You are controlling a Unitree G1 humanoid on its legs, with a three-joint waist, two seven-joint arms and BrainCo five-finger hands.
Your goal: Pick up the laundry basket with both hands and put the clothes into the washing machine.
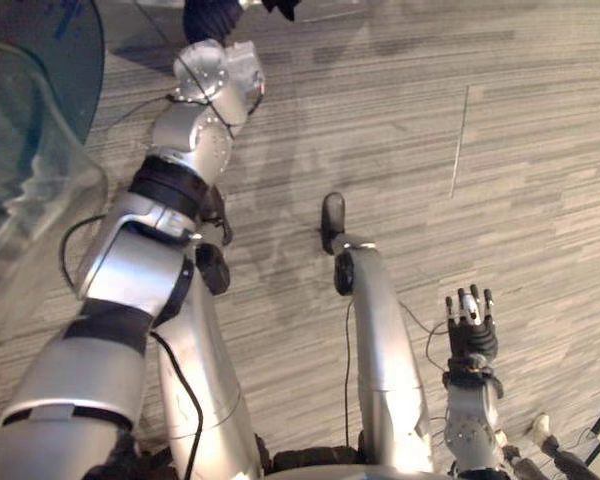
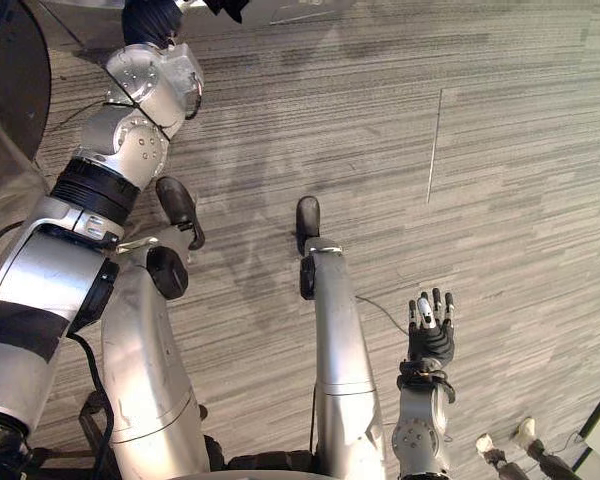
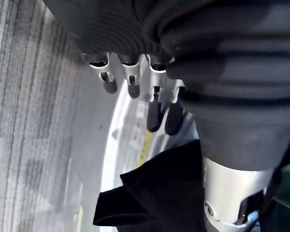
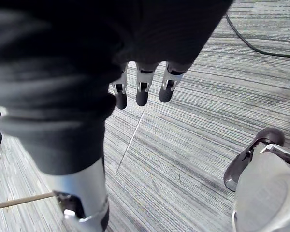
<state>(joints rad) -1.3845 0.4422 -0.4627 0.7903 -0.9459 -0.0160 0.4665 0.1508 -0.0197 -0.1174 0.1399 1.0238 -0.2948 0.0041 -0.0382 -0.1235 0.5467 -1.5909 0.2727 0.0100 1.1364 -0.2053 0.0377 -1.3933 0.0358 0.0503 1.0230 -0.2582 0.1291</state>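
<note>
Grey striped carpet floor covers most of both eye views. A translucent bluish rounded shape sits at the upper left; cannot tell what it is. In the left wrist view a pale curved rim runs top to bottom just past the hand, with the carpet on its far side. The black cloth is bunched in the lower middle of that view, lying against the rim and right beside the left hand. In the eye views that hand is at the top edge. It does not grip the cloth. The right hand is at lower right above the bare floor, fingers straight and spread, holding nothing.
</note>
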